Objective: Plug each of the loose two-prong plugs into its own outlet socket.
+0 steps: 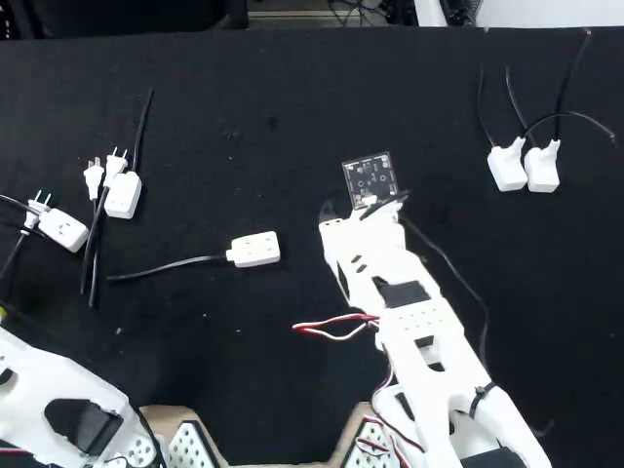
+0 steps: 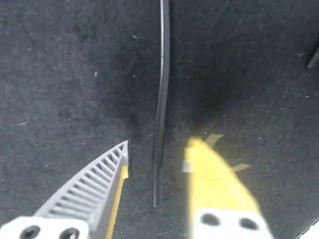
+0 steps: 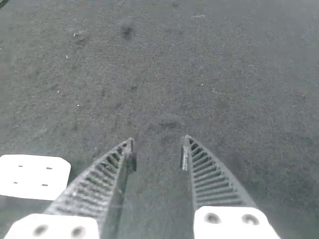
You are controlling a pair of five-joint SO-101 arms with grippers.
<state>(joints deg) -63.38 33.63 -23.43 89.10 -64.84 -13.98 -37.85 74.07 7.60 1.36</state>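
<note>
Risk, wrong pairing: the right gripper [image 1: 332, 216] sits just beside the middle outlet socket [image 1: 254, 250], while the loose plugs lie well apart on the left side of the table [image 1: 292, 88]; a grab at the socket body instead of a plug would probably just drag it by its cord
Risk, snagged cord: a black cord [image 2: 162, 99] runs straight between the left gripper [image 2: 158, 147] fingers, so a closing pinch there would likely catch the cord, not a plug, and tug whatever hangs on its end
Risk, crowding: the first loose plug [image 1: 94, 176] and second loose plug [image 1: 116, 162] lie touching or nearly so, just beside the left outlet socket [image 1: 123, 194]; a wide approach could knock one aside or pick up both
Right fingers: spread apart, nothing between them, bare cloth beneath, the middle outlet socket off to one side
Left fingers: parted, one grey and one yellow, straddling the cord with no visible pinch on it; I cannot tell whether either pad touches it
Task's things: all three loose plugs lie prongs-up-table on the cloth, not seated in any socket
</note>
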